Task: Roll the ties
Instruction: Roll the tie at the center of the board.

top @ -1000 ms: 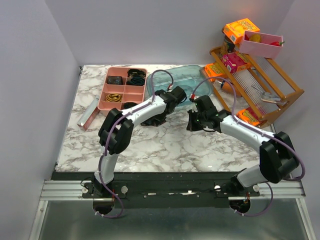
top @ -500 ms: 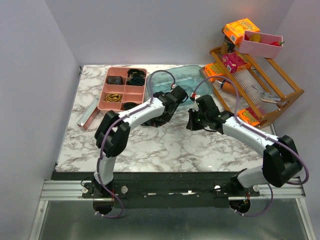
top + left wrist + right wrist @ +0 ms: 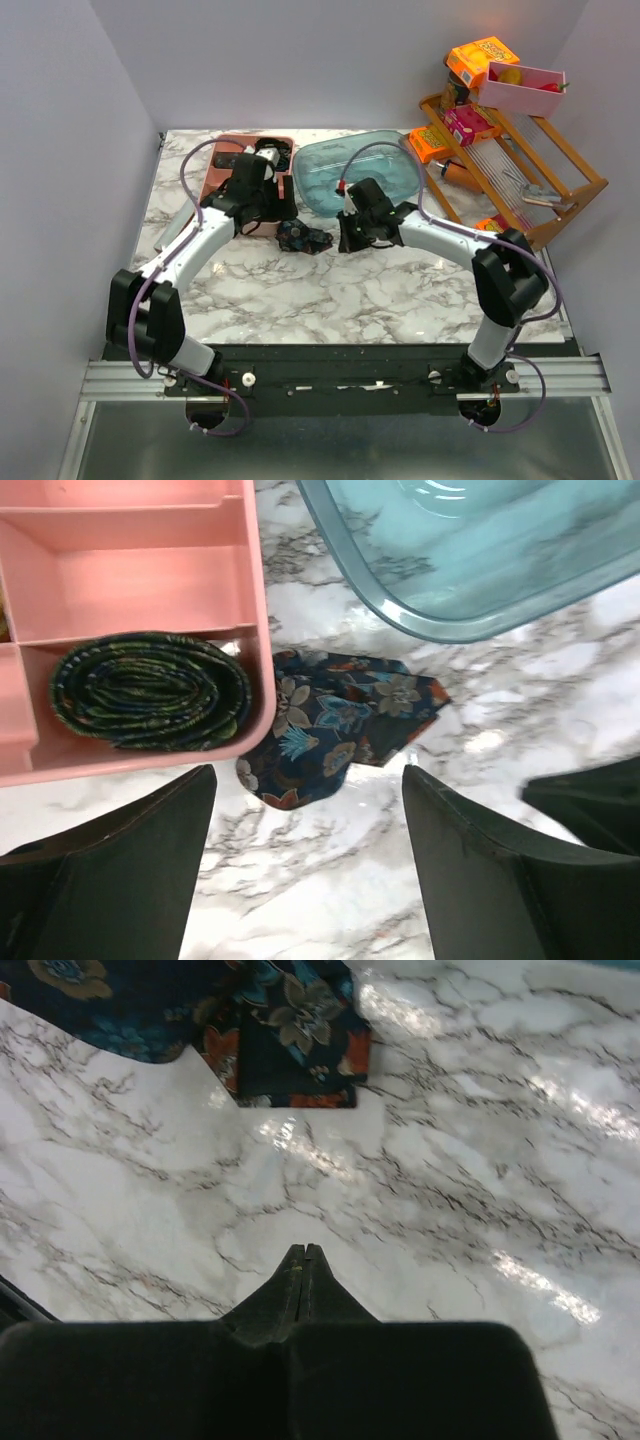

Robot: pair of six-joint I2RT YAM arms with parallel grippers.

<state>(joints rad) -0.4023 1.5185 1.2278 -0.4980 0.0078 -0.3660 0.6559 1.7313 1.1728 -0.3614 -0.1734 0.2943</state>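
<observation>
One tie (image 3: 303, 238) lies in a loose, partly folded bundle on the marble table, just in front of the pink tray. In the left wrist view the tie (image 3: 335, 725) touches the tray's (image 3: 255, 630) corner. A rolled tie (image 3: 150, 690) sits in the tray's near compartment. My left gripper (image 3: 262, 208) hovers above the tray's front edge, open and empty (image 3: 308, 780), with the bundle just ahead of its jaws. My right gripper (image 3: 346, 238) is shut and empty (image 3: 303, 1251), just right of the bundle (image 3: 230, 1020).
The pink divided tray (image 3: 235, 138) holds more rolled items at the back left. A teal basin (image 3: 360, 170) stands behind the tie. A wooden rack (image 3: 520, 170) with boxes fills the back right. A silvery box (image 3: 172, 228) lies left of the tray.
Both arms swung left. My left gripper came off the tie and moved over the tray's front edge. My right gripper moved left, up to the bundle, which now lies uncovered.
</observation>
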